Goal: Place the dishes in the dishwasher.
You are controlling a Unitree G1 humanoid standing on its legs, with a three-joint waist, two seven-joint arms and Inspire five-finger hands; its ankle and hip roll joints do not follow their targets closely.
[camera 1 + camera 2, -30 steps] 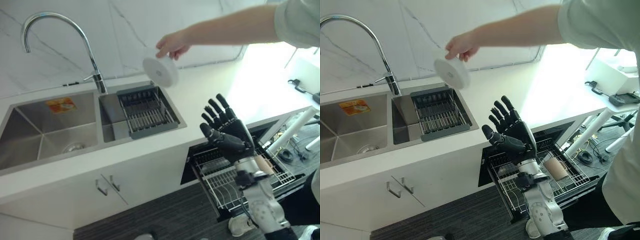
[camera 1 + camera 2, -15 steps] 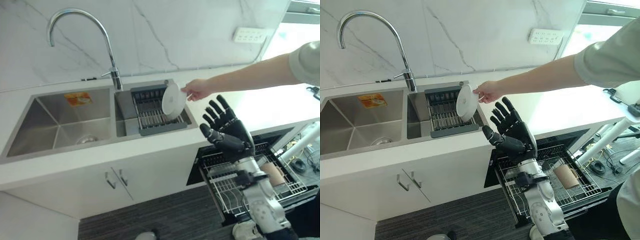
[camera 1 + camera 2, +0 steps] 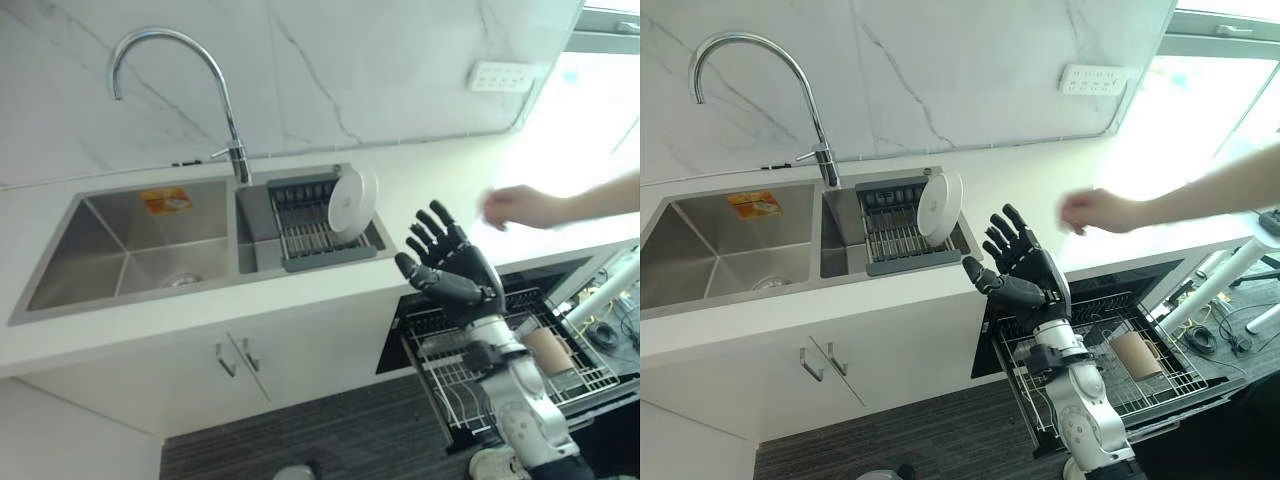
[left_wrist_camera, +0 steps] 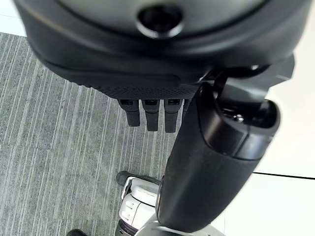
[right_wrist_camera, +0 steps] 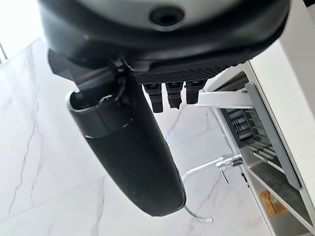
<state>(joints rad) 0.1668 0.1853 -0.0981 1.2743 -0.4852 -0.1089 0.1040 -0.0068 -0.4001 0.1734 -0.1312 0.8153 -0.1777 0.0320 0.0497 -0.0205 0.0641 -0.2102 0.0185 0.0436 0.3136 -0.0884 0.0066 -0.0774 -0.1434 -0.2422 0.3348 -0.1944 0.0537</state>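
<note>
A white plate (image 3: 352,203) stands on edge at the right end of the dark drying rack (image 3: 305,224), which sits in the right basin of the sink (image 3: 125,250). The tap (image 3: 180,80) arches behind the sink. The right hand (image 3: 450,270) is raised in front of the counter (image 3: 430,190), right of the sink and apart from the plate, its fingers spread straight and holding nothing. Below it, the dishwasher rack (image 3: 1110,365) is pulled out with a brown cup (image 3: 1135,353) lying in it. A person's hand (image 3: 1095,211) hovers over the counter, right of the plate and clear of it.

The right wrist view adds the plate's edge (image 5: 224,100) past the fingertips (image 5: 170,96), beside the drying rack. The left wrist view shows the left hand (image 4: 157,44) over grey floor (image 4: 54,162), fingers relaxed and empty.
</note>
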